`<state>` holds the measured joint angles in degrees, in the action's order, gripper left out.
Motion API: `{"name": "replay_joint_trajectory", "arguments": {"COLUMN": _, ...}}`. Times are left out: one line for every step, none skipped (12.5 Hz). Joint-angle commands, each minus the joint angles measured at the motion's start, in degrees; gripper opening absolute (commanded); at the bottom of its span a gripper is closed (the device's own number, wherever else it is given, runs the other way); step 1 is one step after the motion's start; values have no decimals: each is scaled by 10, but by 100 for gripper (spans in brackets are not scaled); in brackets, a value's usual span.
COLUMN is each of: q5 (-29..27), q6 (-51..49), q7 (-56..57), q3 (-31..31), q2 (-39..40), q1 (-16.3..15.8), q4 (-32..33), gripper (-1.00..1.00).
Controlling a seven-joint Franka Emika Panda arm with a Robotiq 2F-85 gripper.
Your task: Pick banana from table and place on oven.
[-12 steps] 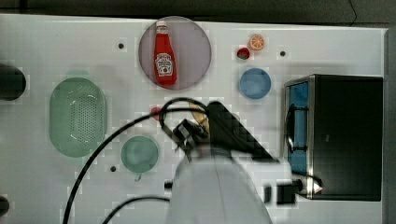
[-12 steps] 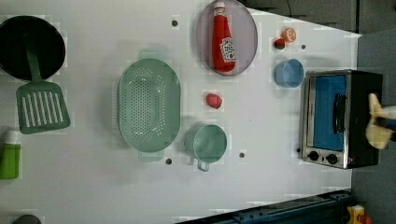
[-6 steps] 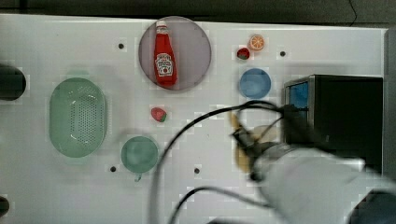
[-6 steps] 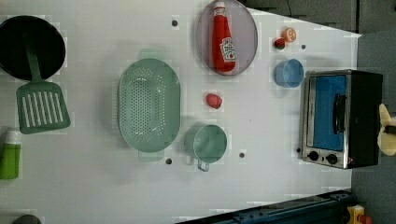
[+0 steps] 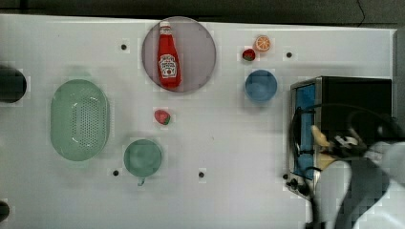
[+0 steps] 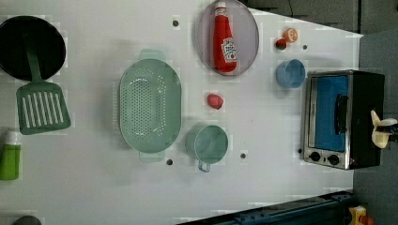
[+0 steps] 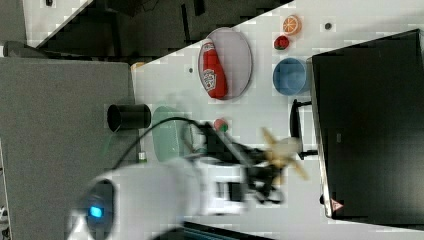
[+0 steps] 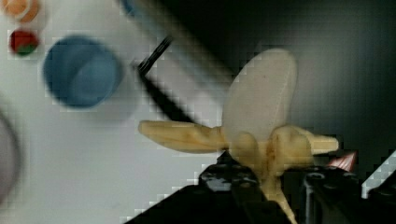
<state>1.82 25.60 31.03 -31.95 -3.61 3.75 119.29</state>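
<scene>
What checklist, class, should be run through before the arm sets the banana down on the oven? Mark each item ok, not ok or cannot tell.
1. Banana held in the gripper: ok; the wrist view shows it clamped between the fingers.
2. Banana above the oven: ok in the top view, where it sits over the oven's front edge near the door.
3. Banana over the middle of the black top: not ok; it is near the front edge.
4. Black top free of other things: ok in the right view.
5. Height of the banana above the top: cannot tell.
6. Blue bowl apart from the oven: ok.
</scene>
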Motion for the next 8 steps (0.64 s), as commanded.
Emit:
{"name": "replay_joint_trajectory", "arguments": {"q5": -1, "q6": 53, "q7": 213, "q3": -30, "q2": 20, "q1": -7, "q4": -42, "gripper": -50}}
{"name": "replay_joint_trajectory", "arguments": {"q5": -2, "q6": 58, "q7": 239, "q3": -45, "q2": 44, "q1": -7, "q4": -57, "gripper": -50}}
{"name": "replay_joint_trajectory", "arguments": {"q5": -4, "q6": 58, "q7": 260, "q3": -55, "q2": 67, "q1": -6, "q4": -72, "gripper": -50}}
{"name": "replay_joint_trajectory", "arguments": {"q5": -4, "q6": 58, "q7": 278, "q3": -60, "q2": 87, "q1": -6, "q4": -86, "gripper": -50}}
{"name": "replay_joint_trajectory", "arguments": {"q5": -4, "q6": 58, "q7": 292, "q3": -63, "q2": 103, "q1": -6, "q4": -98, "gripper": -50}}
{"name": "replay_joint_trajectory", "arguments": {"q5": -4, "q6": 58, "q7": 303, "q3": -64, "q2": 114, "q1": -5, "q4": -107, "gripper": -50}}
{"name": "replay_joint_trajectory", "arguments": {"q5": -5, "q6": 58, "q7": 307, "q3": -64, "q2": 121, "q1": -5, "q4": -111, "gripper": -44}}
{"name": "replay_joint_trajectory", "arguments": {"q5": -8, "q6": 57, "q7": 307, "q3": -63, "q2": 123, "q1": -5, "q4": -110, "gripper": -25}}
